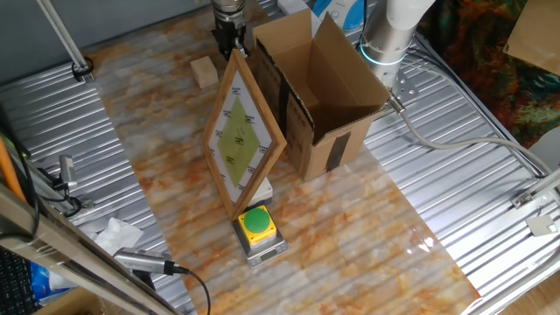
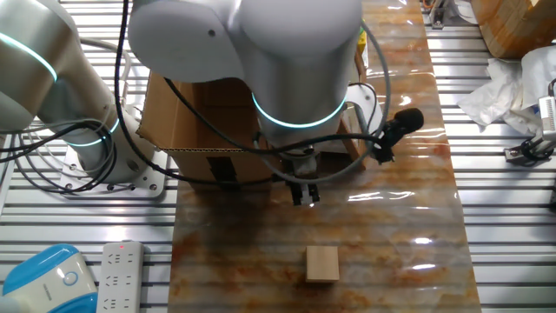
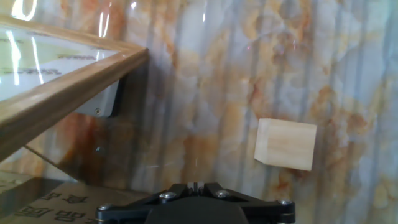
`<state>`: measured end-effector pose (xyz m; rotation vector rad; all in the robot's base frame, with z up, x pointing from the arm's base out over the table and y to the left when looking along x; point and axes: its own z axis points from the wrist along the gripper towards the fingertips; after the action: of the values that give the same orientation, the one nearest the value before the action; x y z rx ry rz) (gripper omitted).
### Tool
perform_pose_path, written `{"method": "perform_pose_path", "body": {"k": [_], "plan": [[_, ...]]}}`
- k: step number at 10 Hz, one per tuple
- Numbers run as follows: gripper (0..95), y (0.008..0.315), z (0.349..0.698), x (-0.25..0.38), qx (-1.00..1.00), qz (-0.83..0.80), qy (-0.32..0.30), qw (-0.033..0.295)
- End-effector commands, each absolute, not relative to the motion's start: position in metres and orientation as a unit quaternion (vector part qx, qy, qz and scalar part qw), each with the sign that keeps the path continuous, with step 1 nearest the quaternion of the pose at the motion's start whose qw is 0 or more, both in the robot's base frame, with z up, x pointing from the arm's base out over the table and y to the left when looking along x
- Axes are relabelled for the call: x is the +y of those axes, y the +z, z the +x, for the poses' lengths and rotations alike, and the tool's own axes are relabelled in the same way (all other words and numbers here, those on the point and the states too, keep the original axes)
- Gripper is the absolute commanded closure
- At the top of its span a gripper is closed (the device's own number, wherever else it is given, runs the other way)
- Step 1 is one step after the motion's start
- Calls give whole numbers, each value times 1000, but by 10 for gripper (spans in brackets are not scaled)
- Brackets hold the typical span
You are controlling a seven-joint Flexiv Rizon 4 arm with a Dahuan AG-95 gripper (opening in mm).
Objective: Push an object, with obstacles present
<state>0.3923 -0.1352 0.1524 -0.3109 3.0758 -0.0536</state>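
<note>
Gripper [image 2: 303, 195]: fingers narrow, nearly together, holding nothing, hovering near the framed board [image 1: 242, 131] and cardboard box [image 1: 317, 87]. The wooden cube [image 2: 322, 263] lies apart from it on open tabletop [image 1: 350, 227].

Risk: a sideways approach could clip the board's edge, causing it to topple. An off-centre push would likely rotate the cube. The marbled surface looks glossy, so sliding should be easy. Slatted metal borders both sides.

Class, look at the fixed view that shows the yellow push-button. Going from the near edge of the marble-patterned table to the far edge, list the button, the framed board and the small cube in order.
Yellow-and-green push-button on its grey base → wooden-framed white board with a yellow-green diamond → small light-tan wooden cube.
</note>
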Motion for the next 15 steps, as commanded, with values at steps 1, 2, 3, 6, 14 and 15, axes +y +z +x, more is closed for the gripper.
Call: {"method": "perform_pose_path", "body": {"k": [1, 2, 3, 6, 14, 15], "plan": [[950, 153, 392, -135, 993, -114, -13, 15], [950, 153, 392, -135, 993, -116, -13, 14], [950, 153, 392, -135, 992, -125, -11, 14], [950, 153, 392, -135, 990, -137, -14, 19], [950, 153, 392, -135, 991, -115, 0, 65], [950, 153, 392, -135, 991, -110, 0, 72]]}}
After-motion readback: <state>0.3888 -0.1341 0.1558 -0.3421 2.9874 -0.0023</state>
